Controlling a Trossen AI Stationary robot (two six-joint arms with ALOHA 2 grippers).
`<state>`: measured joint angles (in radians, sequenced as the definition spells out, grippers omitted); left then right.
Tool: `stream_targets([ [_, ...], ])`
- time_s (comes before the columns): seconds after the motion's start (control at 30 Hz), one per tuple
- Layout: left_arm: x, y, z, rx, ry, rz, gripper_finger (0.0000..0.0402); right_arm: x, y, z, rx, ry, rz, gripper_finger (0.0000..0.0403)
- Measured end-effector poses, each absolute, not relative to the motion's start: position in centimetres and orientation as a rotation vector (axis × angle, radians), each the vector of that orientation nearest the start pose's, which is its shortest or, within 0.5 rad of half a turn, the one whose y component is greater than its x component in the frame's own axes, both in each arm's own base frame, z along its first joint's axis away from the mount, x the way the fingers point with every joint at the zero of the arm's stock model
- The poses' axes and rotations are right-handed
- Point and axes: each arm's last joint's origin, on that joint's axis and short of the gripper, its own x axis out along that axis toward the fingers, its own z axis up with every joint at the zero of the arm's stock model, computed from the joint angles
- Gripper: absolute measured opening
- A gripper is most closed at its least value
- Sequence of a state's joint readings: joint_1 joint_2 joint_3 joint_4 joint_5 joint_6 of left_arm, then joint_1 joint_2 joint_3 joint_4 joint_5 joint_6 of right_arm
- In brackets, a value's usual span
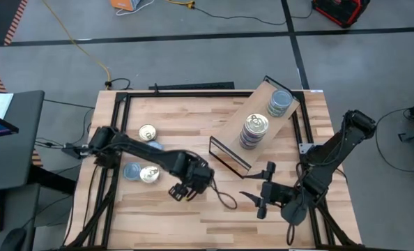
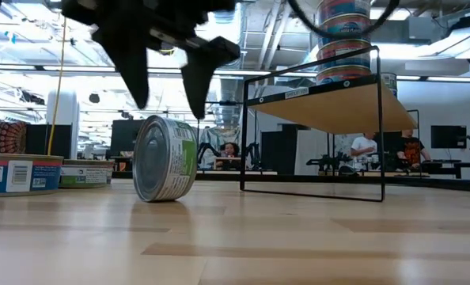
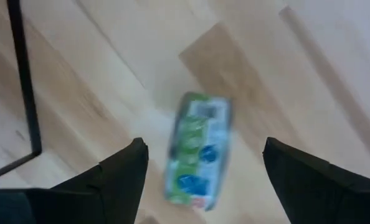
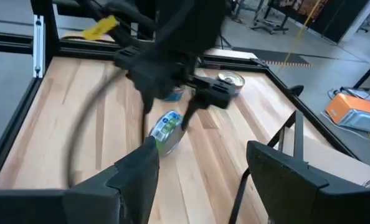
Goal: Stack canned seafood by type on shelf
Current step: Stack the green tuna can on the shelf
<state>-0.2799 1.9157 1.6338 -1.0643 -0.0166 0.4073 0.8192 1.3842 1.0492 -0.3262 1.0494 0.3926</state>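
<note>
One tin (image 2: 165, 158) with a green and blue label stands on its rim on the table. It also shows blurred in the left wrist view as the tin (image 3: 197, 152) and in the right wrist view as the tin (image 4: 166, 132). My left gripper (image 2: 165, 101) hangs open just above it, a finger to either side, touching nothing. My right gripper (image 1: 258, 198) waits open near the table's near edge, right of centre. The shelf (image 1: 229, 131) stands slantwise and carries a gold-lidded stack (image 1: 254, 130) and a blue-lidded stack (image 1: 280, 102).
Loose tins lie flat on the table's left part: two gold lids and two blue lids (image 1: 132, 171), in two gold-and-blue pairs. The shelf's black frame (image 2: 310, 127) stands right of the upended tin. Bare tabletop (image 1: 214, 216) lies between the grippers.
</note>
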Motion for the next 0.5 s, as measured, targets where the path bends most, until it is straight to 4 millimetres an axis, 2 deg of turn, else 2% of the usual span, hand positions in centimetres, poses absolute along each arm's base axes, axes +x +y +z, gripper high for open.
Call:
stream_targets([
  [0.23, 37.1, -9.1, 24.2, 0.546, 1.282, -0.546, 0.0301, 21.0, 18.4, 29.7, -0.139, 0.321, -0.322, 0.0276],
  [0.37, 36.5, -9.1, 22.5, 0.511, 1.321, -0.600, 0.0300, 20.8, 18.1, 30.0, -0.140, 0.317, -0.327, 0.0276],
  [0.5, 36.0, -9.2, 20.8, 0.551, 1.350, -0.580, 0.0287, 20.9, 18.0, 30.0, -0.147, 0.318, -0.334, 0.0276],
])
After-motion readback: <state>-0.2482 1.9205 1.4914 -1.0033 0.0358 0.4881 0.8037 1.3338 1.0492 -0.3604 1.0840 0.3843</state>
